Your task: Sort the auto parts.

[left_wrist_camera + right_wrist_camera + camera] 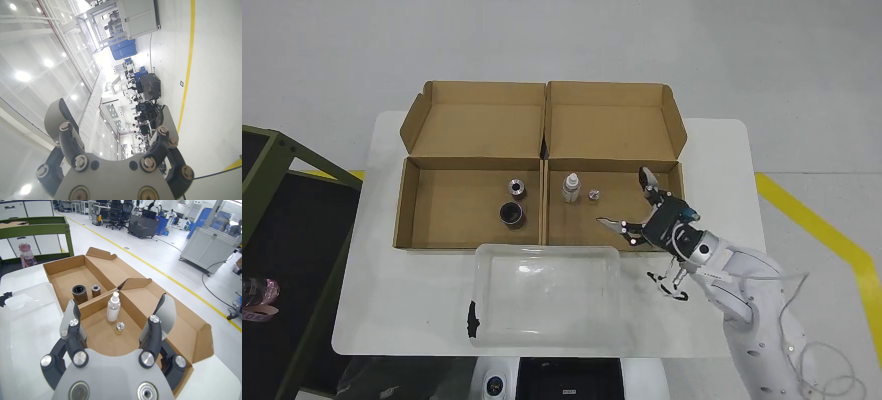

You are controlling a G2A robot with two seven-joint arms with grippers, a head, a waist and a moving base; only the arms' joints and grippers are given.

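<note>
While right jaws gape empty above box (132,309), left jaws gape empty away from table

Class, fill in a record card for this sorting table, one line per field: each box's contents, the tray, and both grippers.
Left box: larger dark cylinder and smaller cylinder, both upright.
Right box: white bottle upright, small metal part beside it.
Clear tray: on the table, on the robot's side of the boxes.
Right gripper: open, holding nothing, over the right box.
Left gripper: open, holding nothing, pointed away from the table.
</note>
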